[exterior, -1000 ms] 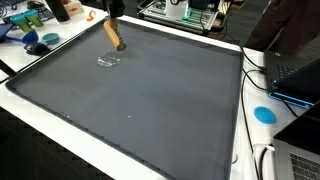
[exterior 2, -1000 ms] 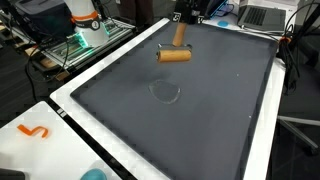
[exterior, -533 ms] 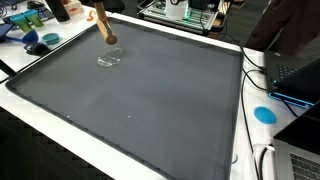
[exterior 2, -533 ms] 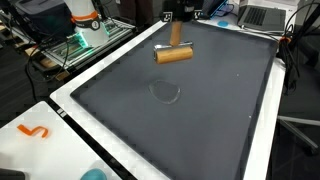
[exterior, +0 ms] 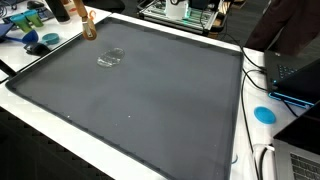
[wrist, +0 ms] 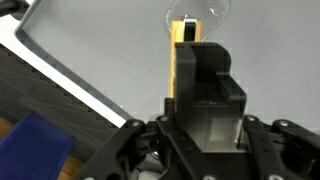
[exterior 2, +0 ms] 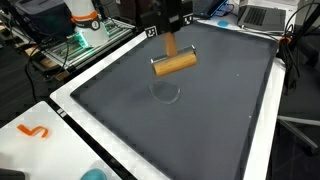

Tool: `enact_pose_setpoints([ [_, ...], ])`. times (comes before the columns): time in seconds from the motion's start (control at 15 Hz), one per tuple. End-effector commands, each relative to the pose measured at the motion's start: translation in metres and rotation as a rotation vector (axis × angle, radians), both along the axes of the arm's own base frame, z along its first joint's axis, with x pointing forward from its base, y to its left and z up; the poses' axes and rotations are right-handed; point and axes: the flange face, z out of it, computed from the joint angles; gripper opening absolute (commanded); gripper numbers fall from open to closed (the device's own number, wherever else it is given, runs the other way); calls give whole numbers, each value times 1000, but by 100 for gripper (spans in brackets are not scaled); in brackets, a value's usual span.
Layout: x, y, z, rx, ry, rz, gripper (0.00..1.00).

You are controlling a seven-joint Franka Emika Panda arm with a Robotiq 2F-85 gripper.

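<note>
Arm [exterior 2: 171, 12] upright above far edge of dark mat [exterior 2: 200, 125], jaws tight around handle of wooden roller [exterior 2: 174, 65]

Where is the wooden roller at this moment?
In an exterior view the roller is held in the hand, over the far part of the grey mat, just behind the clear ring.

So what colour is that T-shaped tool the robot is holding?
Orange-brown, like wood. The T-shaped tool shows best in an exterior view.
</note>
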Motion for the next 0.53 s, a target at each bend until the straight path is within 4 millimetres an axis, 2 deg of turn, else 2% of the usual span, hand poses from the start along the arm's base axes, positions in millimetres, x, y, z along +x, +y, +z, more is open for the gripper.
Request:
enact_pose_setpoints([
  [0.0,-23,-32,-6,78,-72,-22,24],
  [0.27,-41,-61,-26,155,-102,-59,24],
  [0.47,-54,-75,-42,204,-126,-92,24],
])
